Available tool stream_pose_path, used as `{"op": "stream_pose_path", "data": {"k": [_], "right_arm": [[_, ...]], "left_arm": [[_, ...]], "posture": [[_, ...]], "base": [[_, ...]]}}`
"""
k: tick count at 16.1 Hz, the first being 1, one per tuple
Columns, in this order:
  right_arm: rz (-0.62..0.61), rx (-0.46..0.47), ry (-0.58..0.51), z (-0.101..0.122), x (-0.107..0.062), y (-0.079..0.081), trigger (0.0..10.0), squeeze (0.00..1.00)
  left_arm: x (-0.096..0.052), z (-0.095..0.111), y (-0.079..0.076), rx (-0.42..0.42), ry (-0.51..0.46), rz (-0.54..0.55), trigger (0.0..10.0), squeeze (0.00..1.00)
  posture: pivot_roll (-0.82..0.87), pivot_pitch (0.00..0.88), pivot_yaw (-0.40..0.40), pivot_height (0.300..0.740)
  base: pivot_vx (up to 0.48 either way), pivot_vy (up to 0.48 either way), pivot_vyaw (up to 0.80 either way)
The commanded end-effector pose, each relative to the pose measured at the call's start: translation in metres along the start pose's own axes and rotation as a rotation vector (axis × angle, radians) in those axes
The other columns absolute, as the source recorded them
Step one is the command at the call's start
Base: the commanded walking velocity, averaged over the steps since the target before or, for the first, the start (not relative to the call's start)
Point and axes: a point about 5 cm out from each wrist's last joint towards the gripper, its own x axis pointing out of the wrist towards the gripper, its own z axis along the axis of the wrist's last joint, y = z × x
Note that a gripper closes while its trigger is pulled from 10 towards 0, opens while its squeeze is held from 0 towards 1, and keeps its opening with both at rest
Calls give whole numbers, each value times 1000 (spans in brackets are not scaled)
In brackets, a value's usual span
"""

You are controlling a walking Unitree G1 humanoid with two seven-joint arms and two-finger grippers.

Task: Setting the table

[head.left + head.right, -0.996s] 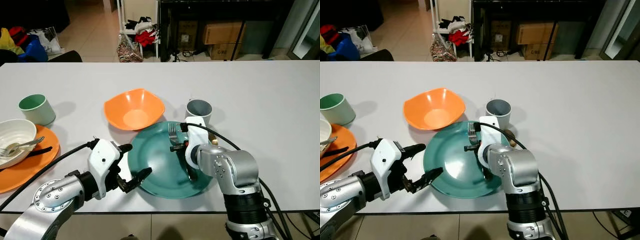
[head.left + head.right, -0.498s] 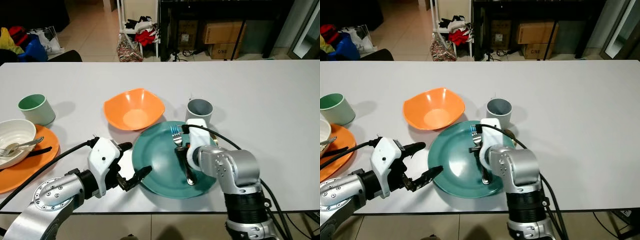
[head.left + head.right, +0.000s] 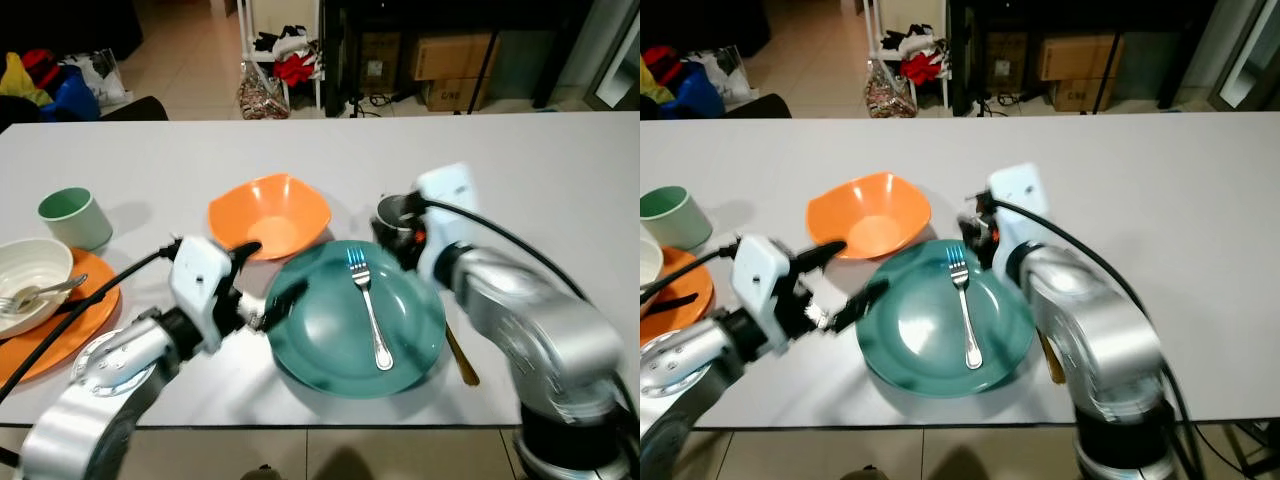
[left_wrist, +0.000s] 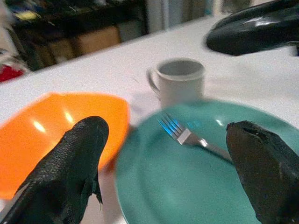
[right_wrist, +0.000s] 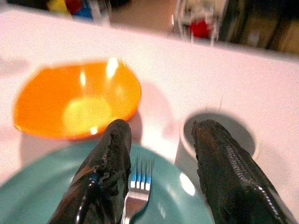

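A teal plate [image 3: 320, 340] sits at the table's near edge with a silver fork [image 3: 368, 308] lying on it, tines pointing away from me. My left gripper [image 3: 272, 270] is open at the plate's left rim, one finger close to the orange bowl [image 3: 268, 215]. My right gripper [image 3: 400, 238] is open above the plate's far rim, right in front of the grey mug [image 4: 180, 79], holding nothing. In the right wrist view its fingers [image 5: 110, 158] straddle the fork tines [image 5: 138, 184].
A gold spoon [image 3: 462, 358] lies on the table just right of the plate. At the far left stand a green cup [image 3: 75, 218] and a white bowl [image 3: 30, 270] holding cutlery, on an orange plate [image 3: 60, 335]. The table's far right part is bare.
My right gripper let go of the fork, which now lies on the teal plate, and pulled back towards the mug. My left gripper moved up along the plate's left rim.
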Motion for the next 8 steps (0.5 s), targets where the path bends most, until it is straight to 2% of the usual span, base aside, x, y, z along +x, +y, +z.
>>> {"op": "stream_pose_path", "data": {"k": [1, 2, 3, 5, 7, 8], "right_arm": [[5, 2, -75, 3, -11, -1, 10000, 0], [-22, 24, -106, 0, -22, -5, 10000, 0], [-78, 85, -99, -12, -36, -9, 10000, 0], [-154, 170, -96, -29, -54, -12, 10000, 0], [-202, 176, -62, -39, -56, -16, 10000, 0], [-216, 185, -58, -41, -56, -18, 10000, 0]], "left_arm": [[1, 1, 3, 14, -16, 90, 10000, 0], [3, 1, 2, 12, -24, 144, 10000, 0], [3, 1, -1, -9, -33, 164, 10000, 0], [0, -4, -10, -29, -20, 151, 10000, 0], [-1, -6, -12, -31, -13, 158, 10000, 0], [0, -6, -11, -32, -13, 168, 10000, 0]], "posture": [[132, 0, 67, 740], [130, 0, 68, 740], [124, 0, 69, 740], [110, 0, 75, 740], [104, 0, 78, 740], [101, 0, 79, 740]], "base": [[0, 0, 0], [0, 0, 0], [0, 0, 0], [0, 0, 0], [0, 0, 0], [0, 285, 0]]}}
